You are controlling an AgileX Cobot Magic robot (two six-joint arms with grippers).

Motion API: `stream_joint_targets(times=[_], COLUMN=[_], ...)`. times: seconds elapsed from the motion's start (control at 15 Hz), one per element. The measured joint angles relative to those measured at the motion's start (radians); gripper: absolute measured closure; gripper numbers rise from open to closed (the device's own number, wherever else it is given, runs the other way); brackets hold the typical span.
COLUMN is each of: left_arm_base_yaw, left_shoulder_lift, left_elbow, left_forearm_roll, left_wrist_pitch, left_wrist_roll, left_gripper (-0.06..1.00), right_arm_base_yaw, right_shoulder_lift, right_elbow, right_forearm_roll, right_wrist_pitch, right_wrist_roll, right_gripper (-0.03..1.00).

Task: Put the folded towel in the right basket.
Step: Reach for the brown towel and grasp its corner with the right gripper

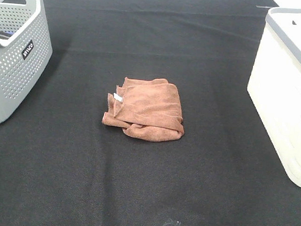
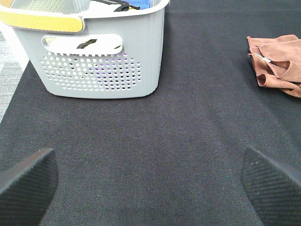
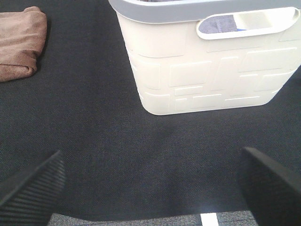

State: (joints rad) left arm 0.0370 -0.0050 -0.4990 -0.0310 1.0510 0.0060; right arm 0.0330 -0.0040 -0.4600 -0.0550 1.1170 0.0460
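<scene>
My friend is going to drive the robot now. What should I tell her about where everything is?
Both open and empty: left tool, right tool.
The towel lies folded on the black mat, mid-table, apart from the right basket.
Done: nothing yet.
Left: grab the towel, carry it over, drop it in the right basket.

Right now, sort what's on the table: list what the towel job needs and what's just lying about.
For the job:
- folded towel, brown, mid-table
- right basket, cream with a grey rim

Just lying about:
- left basket, grey and perforated
- dark and blue items inside that basket, too hidden to identify
</scene>
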Motion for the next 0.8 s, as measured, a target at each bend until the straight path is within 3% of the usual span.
stream_joint_targets(times=[0.8], left_arm_base_yaw=[0.000], left_shoulder_lift=[0.000], left_elbow=[0.000], left_forearm_roll=[0.000], left_wrist_pitch=[0.000], left_wrist_roll=[0.000], left_gripper=[-0.04], right_arm_base_yaw=[0.000], right_shoulder_lift=[0.000], right_elbow=[0.000], right_forearm_roll=[0.000], right_wrist_pitch=[0.000], right_wrist_roll=[0.000], right_gripper=[0.01])
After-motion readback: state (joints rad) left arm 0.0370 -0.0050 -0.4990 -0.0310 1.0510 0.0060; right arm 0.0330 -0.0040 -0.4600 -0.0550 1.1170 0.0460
